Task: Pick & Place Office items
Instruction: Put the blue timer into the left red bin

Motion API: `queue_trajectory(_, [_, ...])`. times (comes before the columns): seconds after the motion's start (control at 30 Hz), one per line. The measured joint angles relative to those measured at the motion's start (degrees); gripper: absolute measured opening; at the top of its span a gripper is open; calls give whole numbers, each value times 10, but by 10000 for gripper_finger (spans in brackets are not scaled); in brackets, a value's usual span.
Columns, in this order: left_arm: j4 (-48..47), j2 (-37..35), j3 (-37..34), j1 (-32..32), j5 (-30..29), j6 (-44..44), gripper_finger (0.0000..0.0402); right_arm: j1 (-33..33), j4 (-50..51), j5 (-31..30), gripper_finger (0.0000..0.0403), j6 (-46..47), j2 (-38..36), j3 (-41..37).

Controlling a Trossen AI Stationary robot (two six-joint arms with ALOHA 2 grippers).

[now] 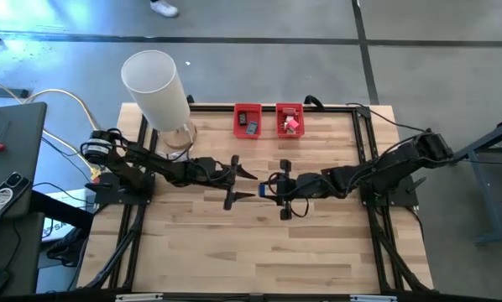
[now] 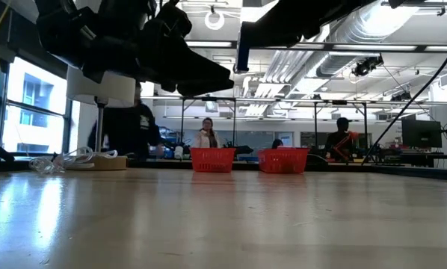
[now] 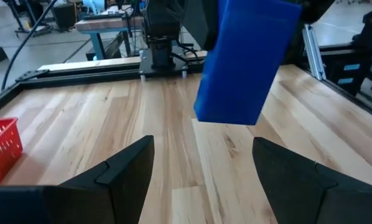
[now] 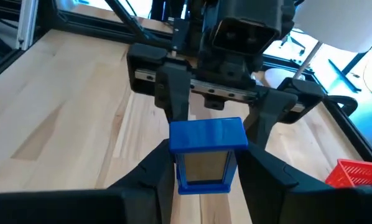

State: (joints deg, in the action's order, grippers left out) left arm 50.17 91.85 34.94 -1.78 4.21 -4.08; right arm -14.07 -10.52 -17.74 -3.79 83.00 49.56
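My right gripper (image 4: pixel 204 167) is shut on a blue blocky office item (image 4: pixel 206 146) over the middle of the table (image 1: pixel 234 243). In the high view the blue item (image 1: pixel 265 190) shows between the two arms. My left gripper (image 3: pixel 201 165) is open and faces it from the table's left. Its fingers stand below and short of the blue item (image 3: pixel 245 62), touching nothing. The right wrist view shows the left gripper (image 4: pixel 220 102) just beyond the item. My right gripper pinches the blue item's two opposite sides (image 4: pixel 178 163) between its two fingers, on the lower part of the piece as that view shows it. The fingers come from the table's right, nearly level and slanting a little down. The item hangs clear of the table, slightly tilted.
Two red bins (image 1: pixel 248 120) (image 1: pixel 290 120) stand at the far edge, a dark piece in the left one and a pink one in the right. A tall white cylinder (image 1: pixel 154 88) stands at the far left corner. People show in the room behind.
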Motion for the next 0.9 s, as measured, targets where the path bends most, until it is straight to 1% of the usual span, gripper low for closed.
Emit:
queue_trajectory(0.1, [-1, 0, 0, 0, 0, 9, 264, 0, -3, 3, 131, -6, 0, 0])
queue_trajectory(0.23, [-6, 0, 0, -6, -7, -4, 267, 0, -2, 20, 131, -6, 0, 0])
queue_trajectory(0.4, [-6, 0, 0, -27, -20, -35, 293, 0, -1, 32, 131, -6, 0, 0])
queue_trajectory(0.57, [-4, 0, 0, -53, -74, -54, 324, 0, 0, 33, 131, -10, 0, 0])
queue_trajectory(0.73, [-3, 0, 0, -63, -86, -54, 330, 0, 0, 33, 131, -24, 0, 0])
queue_trajectory(0.8, [-3, 0, 0, -67, -87, -42, 331, 0, -2, 33, 131, -25, 0, 0])
queue_trajectory(0.9, [-3, 0, 0, -74, -86, 10, 331, 0, -9, 33, 131, -25, 0, 0])
